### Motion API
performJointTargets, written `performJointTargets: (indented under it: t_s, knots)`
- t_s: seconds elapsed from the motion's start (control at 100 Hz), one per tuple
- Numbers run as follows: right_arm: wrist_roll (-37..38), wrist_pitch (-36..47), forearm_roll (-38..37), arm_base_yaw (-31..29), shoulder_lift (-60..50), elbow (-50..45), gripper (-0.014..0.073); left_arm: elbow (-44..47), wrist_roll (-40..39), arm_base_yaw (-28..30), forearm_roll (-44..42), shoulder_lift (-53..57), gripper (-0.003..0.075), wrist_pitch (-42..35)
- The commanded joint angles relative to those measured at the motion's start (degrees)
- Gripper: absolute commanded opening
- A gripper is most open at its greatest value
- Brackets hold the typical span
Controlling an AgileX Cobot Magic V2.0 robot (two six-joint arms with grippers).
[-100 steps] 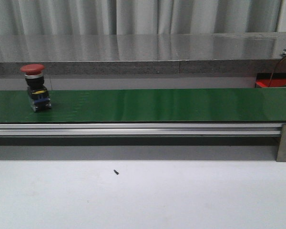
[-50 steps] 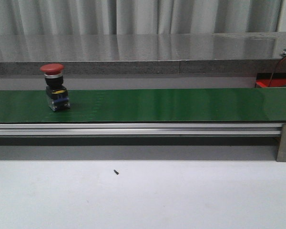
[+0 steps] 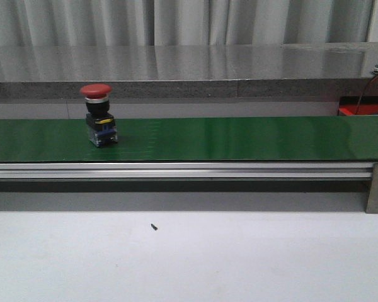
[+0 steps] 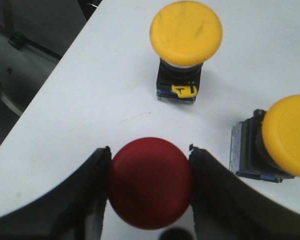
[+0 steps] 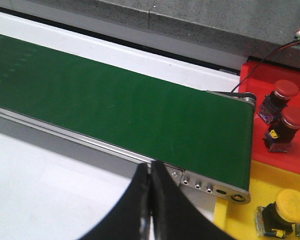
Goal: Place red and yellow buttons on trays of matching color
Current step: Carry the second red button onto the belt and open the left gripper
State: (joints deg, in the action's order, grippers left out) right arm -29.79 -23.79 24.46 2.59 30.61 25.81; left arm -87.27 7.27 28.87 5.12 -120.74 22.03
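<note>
On the green conveyor belt [image 3: 239, 138], red button [image 3: 97, 115] upright, carried rightward since a moment ago, left gripper [image 4: 150, 182] closing around another red button's cap [image 4: 150, 182] beside two yellow buttons [image 4: 186, 35], right gripper [image 5: 150, 200] fingers pressed together, empty, near the belt's end.

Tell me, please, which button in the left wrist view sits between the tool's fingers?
The red button, flanked by the left tool; both yellow buttons stand apart.

Factory-style lab: green conveyor belt [image 3: 239, 138], grey curtain [image 3: 176, 22].
</note>
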Motion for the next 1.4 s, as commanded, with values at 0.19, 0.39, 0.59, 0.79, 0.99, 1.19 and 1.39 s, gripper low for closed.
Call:
performJointTargets:
  t_s: [0.19, 0.39, 0.59, 0.79, 0.99, 1.19, 1.39]
  knots:
    - [-0.2, 3.8, 0.9, 0.0, 0.0, 1.4, -0.0096, -1.9, -0.2, 0.1, 0.5, 7.9, 0.0044, 0.7]
    - [-0.2, 3.8, 0.9, 0.0, 0.0, 1.4, -0.0096, -1.9, -0.2, -0.2, 4.1, 15.2, 0.0040, 6.9]
    - [-0.2, 3.8, 0.9, 0.0, 0.0, 1.4, -0.0096, -1.5, -0.2, -3.2, 5.8, 22.8, 0.0040, 12.8]
    - [-0.2, 3.8, 0.9, 0.0, 0.0, 1.4, -0.0096, 4.9, -0.2, -9.7, 5.8, 30.0, 0.0040, 12.9]
    - [-0.2, 3.8, 0.9, 0.0, 0.0, 1.4, -0.0096, 12.0, -0.2, -17.0, 6.5, 32.4, 0.0040, 11.3]
    - [-0.2, 3.8, 0.9, 0.0, 0.0, 1.4, -0.0096, 17.2, -0.2, -22.8, 6.6, 32.3, 0.0040, 5.8]
    - [-0.2, 3.8, 0.9, 0.0, 0.0, 1.4, -0.0096, 18.1, -0.2, -24.6, 7.4, 30.7, 0.0042, 5.1]
